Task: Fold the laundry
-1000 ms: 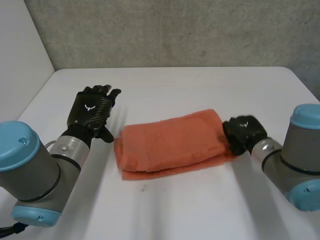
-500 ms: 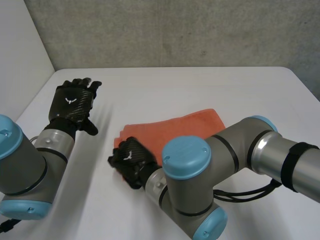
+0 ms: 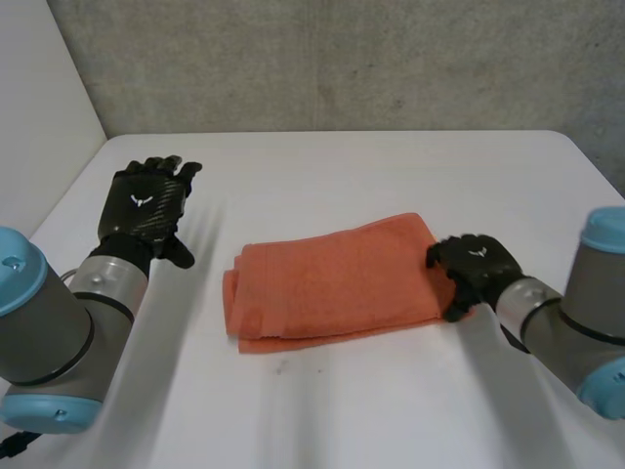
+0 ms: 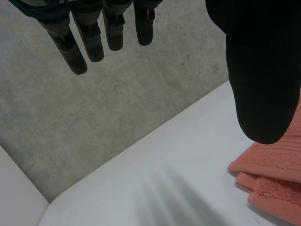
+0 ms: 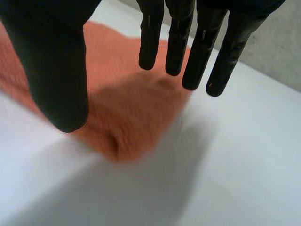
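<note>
Orange towel (image 3: 332, 283), folded into a layered stack, flat near the middle of the white table (image 3: 342, 410), long side running across between the two arms, stacked edges showing at its left end. Right hand (image 3: 474, 269) at the towel's right end, right against that edge (actual contact hard to judge), released: fingers (image 5: 202, 47) straight and slightly spread above the cloth, thumb held apart, grasping nothing. Left hand (image 3: 146, 203) well apart from the towel, off beyond its left end, over the table near the left side, likewise released, fingers straight, thumb wide, nothing in it. Rough grey wall (image 3: 342, 59) behind the table's far edge.
</note>
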`<state>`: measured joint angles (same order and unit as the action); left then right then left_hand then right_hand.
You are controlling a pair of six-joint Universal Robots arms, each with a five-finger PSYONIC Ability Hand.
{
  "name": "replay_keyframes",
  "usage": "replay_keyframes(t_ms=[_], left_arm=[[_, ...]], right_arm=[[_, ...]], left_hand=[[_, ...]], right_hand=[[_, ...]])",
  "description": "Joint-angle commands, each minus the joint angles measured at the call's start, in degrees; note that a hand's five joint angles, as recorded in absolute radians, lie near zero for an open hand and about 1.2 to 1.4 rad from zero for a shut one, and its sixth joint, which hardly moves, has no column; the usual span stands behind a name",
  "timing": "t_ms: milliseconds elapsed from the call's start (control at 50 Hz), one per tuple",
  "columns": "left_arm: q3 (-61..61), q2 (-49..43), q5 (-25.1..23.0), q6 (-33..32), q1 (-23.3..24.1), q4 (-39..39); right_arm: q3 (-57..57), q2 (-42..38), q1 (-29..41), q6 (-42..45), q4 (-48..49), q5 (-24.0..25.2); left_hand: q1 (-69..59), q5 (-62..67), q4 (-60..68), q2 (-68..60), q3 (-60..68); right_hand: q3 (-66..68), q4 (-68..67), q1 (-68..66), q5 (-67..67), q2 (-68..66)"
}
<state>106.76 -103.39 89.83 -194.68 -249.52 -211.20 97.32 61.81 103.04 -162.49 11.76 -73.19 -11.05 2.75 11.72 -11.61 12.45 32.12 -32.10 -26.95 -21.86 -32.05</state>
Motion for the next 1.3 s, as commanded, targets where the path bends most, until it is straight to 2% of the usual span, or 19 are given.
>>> replay_keyframes(t_ms=[20, 180, 260, 460, 520, 540, 580, 620, 660, 680, 700, 820, 840, 860, 960, 1000, 1080, 1200, 1300], left_arm=[[0.03, -0.23, 0.0, 0.0, 0.43, 0.0], [0.03, -0.32, 0.09, 0.0, 0.61, 0.0], [0.03, -0.23, 0.09, 0.0, 0.52, 0.0], [0.03, -0.14, 0.17, 0.0, 0.61, 0.0], [0.03, -0.05, 0.17, 0.0, 0.61, 0.0], [0.03, -0.05, 0.17, 0.0, 0.61, 0.0], [0.03, -0.05, 0.17, 0.0, 0.52, 0.0], [0.03, 0.03, 0.26, 0.0, 0.52, 0.0], [0.03, 0.12, 0.26, 0.0, 0.43, 0.08], [0.03, 0.21, 0.26, 0.0, 0.35, 0.08], [0.03, 0.21, 0.35, 0.0, 0.26, 0.08], [0.03, 1.0, 0.26, 0.0, -0.09, 0.43], [0.03, 1.0, 0.26, 0.09, -0.09, 0.87], [0.03, 1.09, 0.26, 0.09, -0.09, 1.14], [-0.58, 1.18, 0.17, 0.18, 0.43, 2.72], [-0.85, 1.26, 0.17, 0.26, 0.52, 2.98], [-2.6, 1.35, 0.0, 1.4, 1.75, 3.33], [-8.49, -0.31, -0.09, 6.58, 7.55, 6.76], [-15.78, -7.42, -0.09, 12.12, 12.91, 13.17]], right_arm=[[4.01, -0.55, -2.41, 3.75, 5.72, 2.7], [3.84, -0.82, -2.5, 3.85, 5.9, 2.7], [3.84, -1.08, -2.49, 3.85, 6.08, 2.61], [-0.47, -0.29, -1.27, 5.08, 5.64, 1.29], [-5.56, 0.41, 3.74, 4.9, 4.15, 0.94], [-10.18, 0.5, 9.31, 4.9, 2.06, 0.86], [-11.88, 0.59, 11.11, 4.9, 1.08, 0.86], [-18.1, -0.55, 17.42, 5.17, -3.74, 1.29], [-19.45, -0.99, 18.95, 5.43, -5.0, 1.38], [-20.58, -1.86, 20.52, 5.61, -5.95, 1.38], [-23.9, -6.4, 25.84, 6.39, -8.4, 1.9], [-28.59, -14.7, 33.88, 10.7, -12.11, 0.86], [-28.85, -15.05, 34.15, 10.97, -12.29, 0.51], [-28.94, -14.71, 34.24, 10.97, -12.29, -0.11], [-27.81, -11.73, 33.28, 9.75, -9.84, -5.1], [-26.32, -7.88, 31.44, 7.12, -8.08, -8.35], [-22.54, -3.82, 26.79, -0.69, -6.67, -10.3], [-20.51, -3.01, 22.47, -11.96, -7.28, -10.31], [-21.21, -3.54, 19.22, -15.4, -9.82, -7.86]], left_hand=[[1.05, -2.75, -1.72, 1.61, -2.45], [1.05, -2.75, -1.72, 1.61, -2.45], [1.05, -2.75, -1.72, 1.61, -2.45], [1.05, -2.75, -1.72, 1.61, -2.45], [1.05, -2.75, -1.72, 1.61, -2.45], [1.05, -2.75, -1.72, 1.61, -2.45], [1.05, -2.75, -1.72, 1.61, -2.45], [1.05, -2.75, -1.72, 1.61, -2.45], [1.05, -2.75, -1.72, 1.61, -2.45], [1.05, -2.75, -1.72, 1.61, -2.45], [1.05, -2.75, -1.72, 1.61, -2.45], [1.05, -2.75, -1.72, 1.61, -2.45], [1.05, -2.75, -1.72, 1.61, -2.45], [1.05, -2.75, -1.72, 1.61, -2.45], [1.05, -2.75, -1.72, 1.61, -2.45], [1.05, -2.75, -1.72, 1.61, -2.45], [0.84, -2.54, -1.51, 1.4, -2.24], [-0.34, -1.35, -0.33, 0.22, -1.06], [-0.34, -1.35, -0.33, 0.22, -1.05]], right_hand=[[18.6, -18.62, -23.77, -18.86, -18.67], [24.04, -24.06, -29.22, -24.31, -24.11], [47.82, -47.84, -52.99, -48.08, -47.89], [47.88, -47.9, -53.05, -48.14, -47.95], [47.88, -47.9, -53.05, -48.14, -47.95], [47.88, -47.9, -53.05, -48.14, -47.95], [47.88, -47.9, -53.05, -48.14, -47.95], [47.88, -47.9, -53.05, -48.14, -47.95], [47.88, -47.9, -53.05, -48.14, -47.95], [47.88, -47.9, -53.05, -48.14, -47.95], [47.88, -47.9, -53.05, -48.14, -47.95], [47.88, -47.9, -53.05, -48.14, -47.95], [43.77, -43.79, -48.95, -44.04, -43.84], [30.74, -30.76, -35.92, -31.01, -30.81], [-7.65, 7.63, 2.47, 7.38, 7.58], [-12.93, 12.91, 7.76, 12.67, 12.86], [-17.81, 17.8, 12.64, 17.55, 17.75], [-19.17, 19.15, 14.0, 18.91, 19.1], [-21.7, 21.68, 16.52, 21.43, 21.63]])
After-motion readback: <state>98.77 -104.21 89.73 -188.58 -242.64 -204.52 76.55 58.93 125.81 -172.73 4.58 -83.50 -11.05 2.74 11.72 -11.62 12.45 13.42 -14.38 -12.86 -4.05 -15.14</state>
